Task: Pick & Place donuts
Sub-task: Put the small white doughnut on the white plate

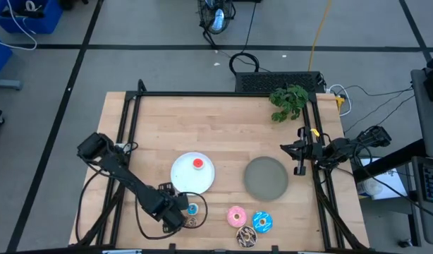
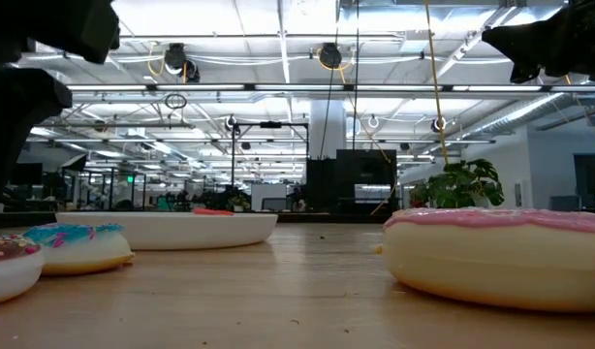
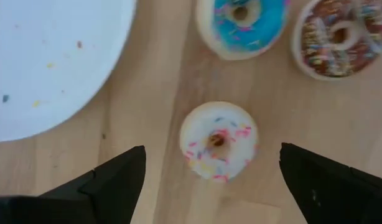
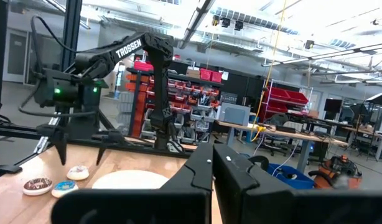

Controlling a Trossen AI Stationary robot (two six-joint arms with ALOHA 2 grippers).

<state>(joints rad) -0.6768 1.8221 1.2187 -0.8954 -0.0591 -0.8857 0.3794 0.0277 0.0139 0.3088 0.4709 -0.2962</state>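
The left gripper [image 3: 209, 180] hangs over the near edge of the wooden counter [image 1: 223, 127] with its two dark, wedge-shaped fingers [image 3: 116, 180] spread wide. Between them, untouched, lies the tiny pink-white donut [image 3: 218, 141]: a small glossy ring of white icing flecked with pink, yellow and blue sprinkles, flat on the pale wood grain. Just beyond it lie two more tiny rings side by side, the tiny blue donut [image 3: 242, 22] with sprinkled blue icing over a cream base, and the tiny brown donut [image 3: 340, 38], dark and densely sprinkled. To one side of the fingers curves the rim of the white plate [image 3: 48, 62], smooth and round, dotted with a few stray crumbs. In the high view a small red donut [image 1: 197, 164] sits on that plate.

Farther from the left fingers, along the same near edge, the three larger rings are grouped: the pink donut [image 1: 236, 216], the blue sprinkled donut [image 1: 262, 221] just beside it, and the larger brown donut [image 1: 246, 236] nearest the counter's edge. Past them lies the matte grey plate [image 1: 266, 177], round and flat.

The right gripper [image 1: 299, 152] waits at the counter's far right side, well apart from every donut, its blocky black fingers [image 4: 197, 180] pressed together. A leafy green plant [image 1: 288, 101] stands at the back corner near it.
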